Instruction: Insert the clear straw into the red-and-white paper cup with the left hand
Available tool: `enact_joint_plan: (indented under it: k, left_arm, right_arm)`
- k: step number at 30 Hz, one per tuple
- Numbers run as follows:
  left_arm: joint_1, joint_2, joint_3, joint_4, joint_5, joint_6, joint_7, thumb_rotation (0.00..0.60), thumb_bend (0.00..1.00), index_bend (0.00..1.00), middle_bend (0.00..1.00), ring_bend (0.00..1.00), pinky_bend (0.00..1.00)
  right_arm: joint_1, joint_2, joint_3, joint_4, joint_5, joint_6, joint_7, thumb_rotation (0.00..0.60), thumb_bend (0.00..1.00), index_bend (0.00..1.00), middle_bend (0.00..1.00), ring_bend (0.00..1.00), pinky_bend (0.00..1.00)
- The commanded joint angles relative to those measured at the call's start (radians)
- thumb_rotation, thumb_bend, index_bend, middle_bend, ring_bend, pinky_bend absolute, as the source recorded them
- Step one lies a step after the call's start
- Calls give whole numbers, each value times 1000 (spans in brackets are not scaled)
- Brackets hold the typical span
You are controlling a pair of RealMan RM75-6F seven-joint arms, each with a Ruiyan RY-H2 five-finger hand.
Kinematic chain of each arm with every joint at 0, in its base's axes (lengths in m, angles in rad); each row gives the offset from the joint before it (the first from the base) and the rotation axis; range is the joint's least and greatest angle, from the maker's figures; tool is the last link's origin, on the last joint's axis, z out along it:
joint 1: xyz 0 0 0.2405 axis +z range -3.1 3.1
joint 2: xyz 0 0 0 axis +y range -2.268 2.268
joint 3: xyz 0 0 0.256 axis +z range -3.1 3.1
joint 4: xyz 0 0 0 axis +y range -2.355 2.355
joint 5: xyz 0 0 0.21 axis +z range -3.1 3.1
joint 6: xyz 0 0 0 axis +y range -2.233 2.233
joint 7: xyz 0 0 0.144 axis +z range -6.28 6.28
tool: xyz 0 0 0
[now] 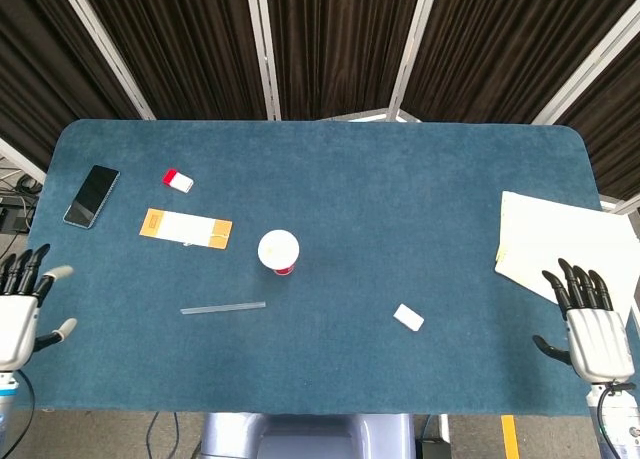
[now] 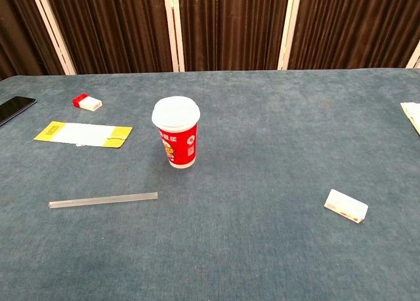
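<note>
The red-and-white paper cup (image 1: 278, 251) (image 2: 176, 132) stands upright with a white lid near the middle of the blue table. The clear straw (image 1: 222, 307) (image 2: 102, 200) lies flat on the cloth, in front of the cup and to its left. My left hand (image 1: 22, 305) hovers at the table's left front edge, fingers spread, holding nothing, well left of the straw. My right hand (image 1: 589, 319) hovers at the right front edge, fingers apart and empty. Neither hand shows in the chest view.
A black phone (image 1: 91, 195) (image 2: 13, 109), a small red-and-white box (image 1: 177, 180) (image 2: 86, 102) and an orange-and-white packet (image 1: 186, 228) (image 2: 83, 134) lie at the back left. A small white packet (image 1: 408, 317) (image 2: 346, 205) lies front right. White papers (image 1: 560, 241) sit at the right edge.
</note>
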Motion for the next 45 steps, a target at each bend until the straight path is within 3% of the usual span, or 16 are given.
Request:
enact_joint_plan:
  k: [1,14,22,45]
  left_arm:
    - [-24,-31,-11,-39,-19,-33,66,600,230,480,0,0,0]
    - [-132,-200,-62,-123,-223,-189,313,600,270,479,0,0,0]
    - [-184,-315,-74,-126,-320,-224,431,600,330,439,0,0,0]
    - [-317,-542,-107,1,-521,-280,560,600,359,449,0,0,0]
  right_arm:
    - [-1,0,0,0,1,1,2,600,112,109,0,0,0]
    - [1,1,2,2,1,-1,17,600,113,109,0,0,0]
    - [1,1,4,3,0,0,32,600,115,108,0,0,0]
    - [-5,-26,25,35,-25,58,84,600,125,108,0,0,0]
